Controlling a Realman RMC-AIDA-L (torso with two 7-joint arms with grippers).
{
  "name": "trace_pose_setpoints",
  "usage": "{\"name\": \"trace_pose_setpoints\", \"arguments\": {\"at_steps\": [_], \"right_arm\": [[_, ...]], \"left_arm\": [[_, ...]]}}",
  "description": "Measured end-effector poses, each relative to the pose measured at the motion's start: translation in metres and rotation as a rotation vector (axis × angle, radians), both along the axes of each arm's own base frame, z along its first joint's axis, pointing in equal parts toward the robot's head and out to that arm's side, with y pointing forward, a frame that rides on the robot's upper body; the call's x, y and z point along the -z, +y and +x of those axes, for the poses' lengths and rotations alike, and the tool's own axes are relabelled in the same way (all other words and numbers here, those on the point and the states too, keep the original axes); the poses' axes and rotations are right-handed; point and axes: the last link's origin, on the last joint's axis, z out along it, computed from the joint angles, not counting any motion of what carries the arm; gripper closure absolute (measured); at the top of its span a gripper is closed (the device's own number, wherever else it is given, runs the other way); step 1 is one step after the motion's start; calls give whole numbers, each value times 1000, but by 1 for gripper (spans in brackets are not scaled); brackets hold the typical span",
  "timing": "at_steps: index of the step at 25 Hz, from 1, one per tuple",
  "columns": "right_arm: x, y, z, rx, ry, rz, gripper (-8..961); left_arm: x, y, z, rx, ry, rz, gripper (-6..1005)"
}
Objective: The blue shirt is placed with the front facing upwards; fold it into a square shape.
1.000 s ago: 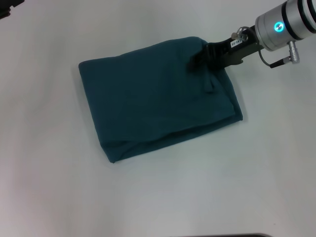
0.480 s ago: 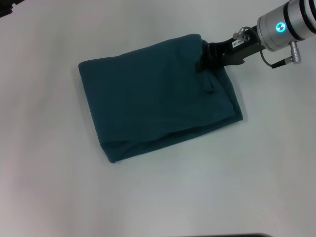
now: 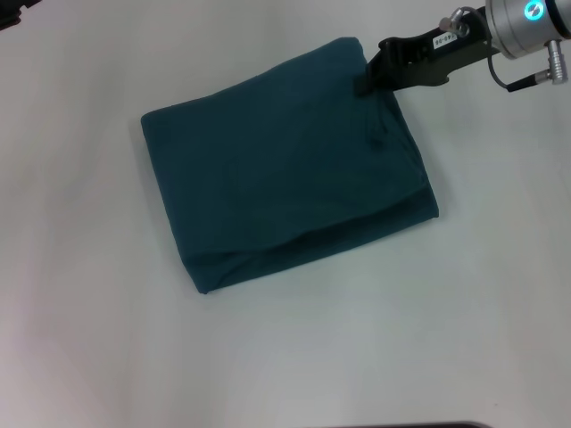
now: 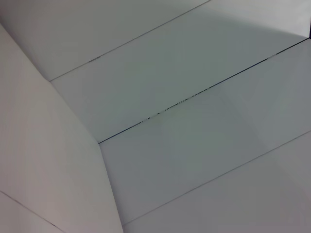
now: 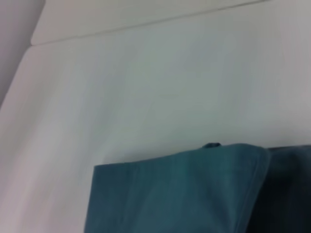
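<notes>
The blue shirt (image 3: 285, 165) lies folded into a thick, roughly square packet on the white table (image 3: 294, 357), filling the middle of the head view and turned slightly askew, with its layered edges showing along the lower side. No lettering shows on top. The right gripper (image 3: 368, 78) reaches in from the upper right of the frame, its dark tip right at the packet's upper right corner; I cannot tell whether its fingers are spread or pressed together. In the right wrist view one corner of the shirt (image 5: 180, 189) fills the lower part. The left gripper's dark tip shows at the upper left corner of the head view.
</notes>
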Motion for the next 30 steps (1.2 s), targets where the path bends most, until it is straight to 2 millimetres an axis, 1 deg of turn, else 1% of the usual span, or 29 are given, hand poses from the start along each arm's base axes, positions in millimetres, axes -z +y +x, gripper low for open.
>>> {"name": "trace_pose_setpoints", "arguments": {"at_steps": [8, 11, 15, 17, 20, 22, 23, 24, 25, 28, 30], "right_arm": [[-2, 4, 24, 50, -80, 58, 908], [0, 4, 27, 55, -88, 66, 904], [5, 3, 26, 48, -100, 48, 899], [5, 2, 27, 51, -102, 45, 897], [1, 0, 34, 67, -105, 43, 893], [-5, -4, 42, 82, -120, 37, 891], [-5, -4, 42, 82, -120, 37, 890], [-15, -4, 49, 88, -142, 48, 888], [-15, -4, 49, 88, -142, 48, 887], [-36, 2, 56, 118, -153, 119, 883], [-48, 5, 56, 128, -123, 171, 881]], "left_arm": [[0, 0, 0, -1, -2, -1, 53], [0, 0, 0, -2, -2, 0, 53], [1, 1, 0, -4, -3, 0, 53], [1, 1, 0, -6, -3, 1, 53], [1, 1, -1, -8, -4, 1, 53], [2, 1, -1, -11, -6, 0, 53], [2, 1, -1, -11, -7, -1, 53], [2, 1, -1, -12, -8, -2, 53], [2, 1, -2, -13, -8, -2, 53], [2, 1, -1, -12, -8, -2, 53], [2, 1, -1, -9, -8, -3, 53]]}}
